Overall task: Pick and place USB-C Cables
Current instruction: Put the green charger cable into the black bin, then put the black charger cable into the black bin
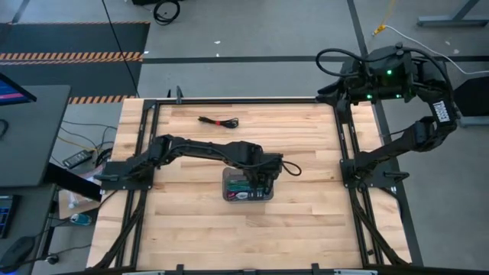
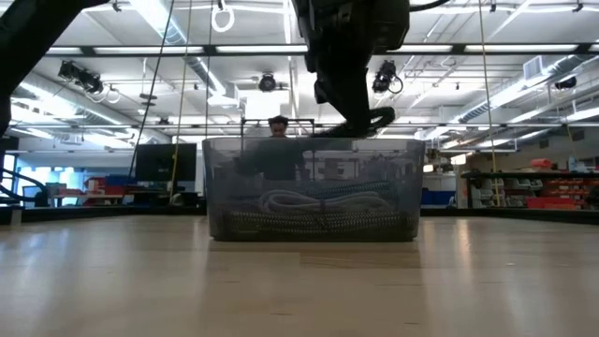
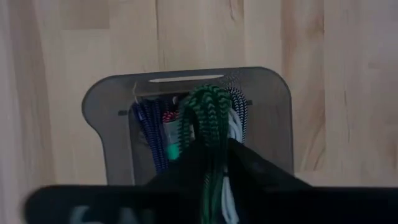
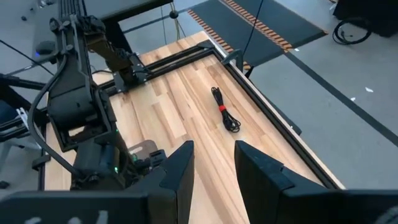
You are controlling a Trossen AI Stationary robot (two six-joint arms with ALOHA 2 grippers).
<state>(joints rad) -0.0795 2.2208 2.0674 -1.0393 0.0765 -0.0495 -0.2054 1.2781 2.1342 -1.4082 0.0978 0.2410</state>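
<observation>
- Two dark robot arms work at a wooden table (image 1: pixel 306 229); we see them from straight above, from table height and from each wrist.
- We see the left claw (image 1: pixel 262 182) reaching to the middle of the table, poised directly over a grey see-through tray (image 1: pixel 228 183).
- From the left wrist we see a green-and-black braided cable (image 3: pixel 205 118) looping up out of the tray and running down between the claw's dark fingers. We cannot tell whether the fingers pinch it or have let go.
- Beneath and beside that green loop, inside the tray, we make out more cables: a blue one (image 3: pixel 149 127), a white one (image 3: pixel 233 121), and a black-and-white speckled one (image 3: pixel 239 102), all bunched close together.
- From table height, we see coiled cables lying along the tray's floor, with the claw hanging just above the tray's rim.
- One more cable, black with a red band (image 1: pixel 218 121), lies alone on the bare wood toward the far edge of the table, well apart from the tray and from both claws.
- We see the right claw (image 4: pixel 214 165) held back off the table's right side, its two fingers standing apart with nothing between them.
</observation>
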